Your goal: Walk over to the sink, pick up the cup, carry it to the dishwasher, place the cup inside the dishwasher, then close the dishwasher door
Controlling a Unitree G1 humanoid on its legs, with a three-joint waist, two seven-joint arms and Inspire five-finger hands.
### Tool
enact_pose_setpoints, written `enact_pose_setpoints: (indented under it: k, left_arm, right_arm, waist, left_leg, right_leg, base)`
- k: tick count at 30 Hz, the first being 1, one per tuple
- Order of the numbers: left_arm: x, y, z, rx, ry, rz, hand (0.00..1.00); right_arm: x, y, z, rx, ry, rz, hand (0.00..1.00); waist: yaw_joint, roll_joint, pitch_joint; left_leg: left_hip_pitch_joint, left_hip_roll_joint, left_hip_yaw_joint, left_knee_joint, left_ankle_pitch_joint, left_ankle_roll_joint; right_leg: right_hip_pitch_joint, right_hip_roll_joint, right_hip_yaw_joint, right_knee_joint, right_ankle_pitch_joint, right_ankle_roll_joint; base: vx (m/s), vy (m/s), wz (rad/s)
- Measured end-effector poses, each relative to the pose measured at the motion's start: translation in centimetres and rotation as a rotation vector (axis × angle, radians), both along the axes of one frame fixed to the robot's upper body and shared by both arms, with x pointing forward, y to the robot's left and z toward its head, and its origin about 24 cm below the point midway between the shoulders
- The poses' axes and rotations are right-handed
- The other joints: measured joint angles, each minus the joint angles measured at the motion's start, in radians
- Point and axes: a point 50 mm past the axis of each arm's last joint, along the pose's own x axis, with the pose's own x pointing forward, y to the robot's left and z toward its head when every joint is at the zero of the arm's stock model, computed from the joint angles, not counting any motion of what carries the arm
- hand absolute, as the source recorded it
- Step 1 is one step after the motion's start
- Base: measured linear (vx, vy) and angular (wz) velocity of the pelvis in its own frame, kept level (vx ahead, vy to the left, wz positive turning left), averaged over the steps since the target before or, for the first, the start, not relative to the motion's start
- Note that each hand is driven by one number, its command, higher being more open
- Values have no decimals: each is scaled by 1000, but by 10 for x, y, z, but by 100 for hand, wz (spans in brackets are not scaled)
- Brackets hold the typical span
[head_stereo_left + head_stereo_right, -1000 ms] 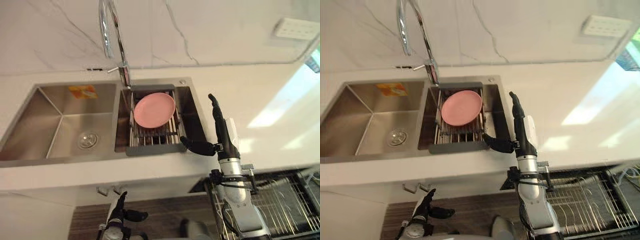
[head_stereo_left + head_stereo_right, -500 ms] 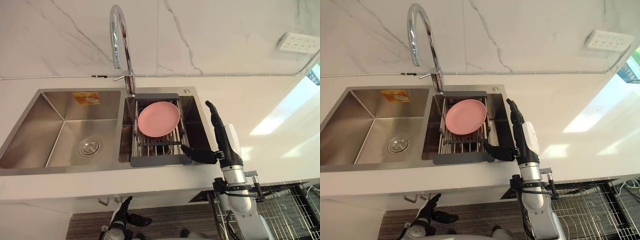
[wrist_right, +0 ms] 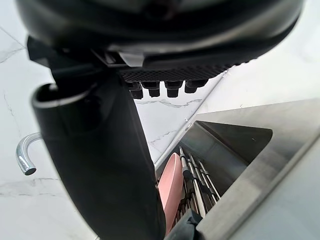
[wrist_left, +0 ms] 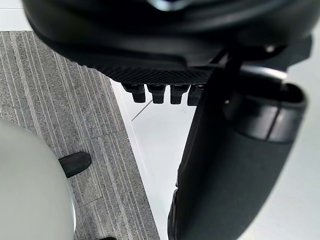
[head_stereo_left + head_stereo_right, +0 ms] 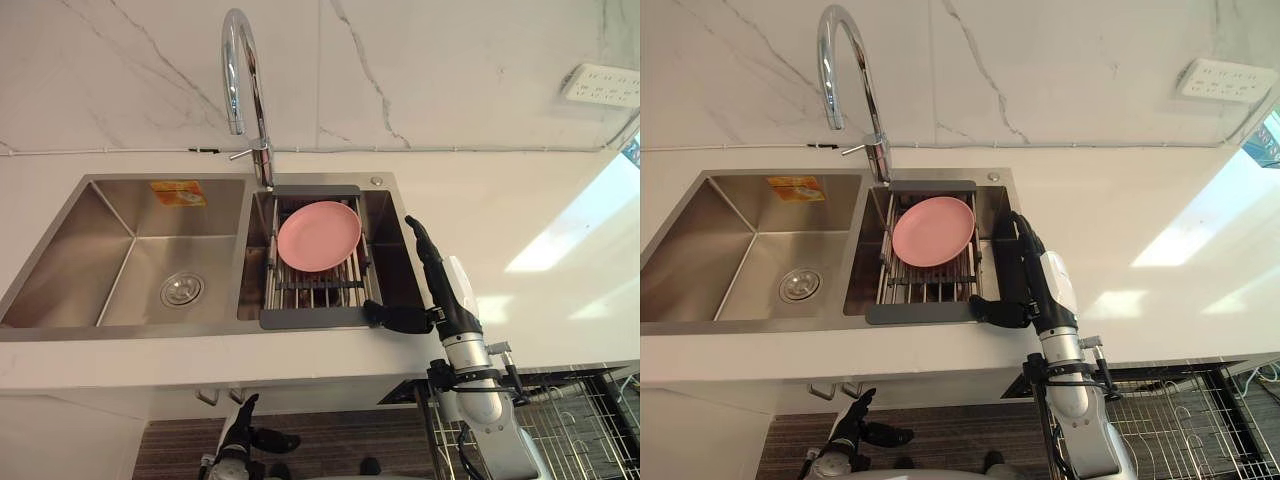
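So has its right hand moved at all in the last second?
Yes, slightly. Against the drying rack in the sink, the right hand has drawn back toward the front rim; its thumb is now level with the rack's front corner.

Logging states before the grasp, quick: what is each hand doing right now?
Left hand: open, empty, below the counter's front edge.
Right hand: open, empty, over the sink's right edge.
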Motion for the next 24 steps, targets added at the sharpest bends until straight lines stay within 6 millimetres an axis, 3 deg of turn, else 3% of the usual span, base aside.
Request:
enact_pose_setpoints:
  k: [4, 12, 19, 24]
  left_arm:
    - [0, 0, 0, 0, 0, 1, 100]
    - [-6, 6, -1, -29, 11, 83, 100]
    - [-10, 11, -2, -51, 13, 142, 100]
    - [-10, 12, -2, -54, 11, 153, 100]
  right_arm:
    - [0, 0, -1, 3, 3, -1, 100]
    - [-9, 2, -31, 134, 132, -134, 100]
    - [-10, -13, -29, 106, 109, -274, 100]
    - [-7, -17, -12, 35, 29, -266, 100]
  waist:
    - [-1, 0, 0]
    - [-13, 1, 1]
    - [-6, 2, 2]
    - [-1, 3, 2]
  left_leg:
    - [3, 0, 3, 0, 0, 0]
    - [33, 6, 35, 0, -1, -1]
    - [41, 9, 25, -17, 0, -3]
    - [46, 9, 12, -33, 7, -9]
  right_leg:
    - [0, 0, 3, 0, 0, 0]
    - [17, -2, 29, 5, 0, 0]
    - [19, -2, 7, 23, -4, 1]
    - [18, -2, -3, 37, -16, 3]
  base:
    - [0, 0, -2]
    - [-18, -4, -9]
    - [-64, -16, 6]
    - [-49, -19, 8]
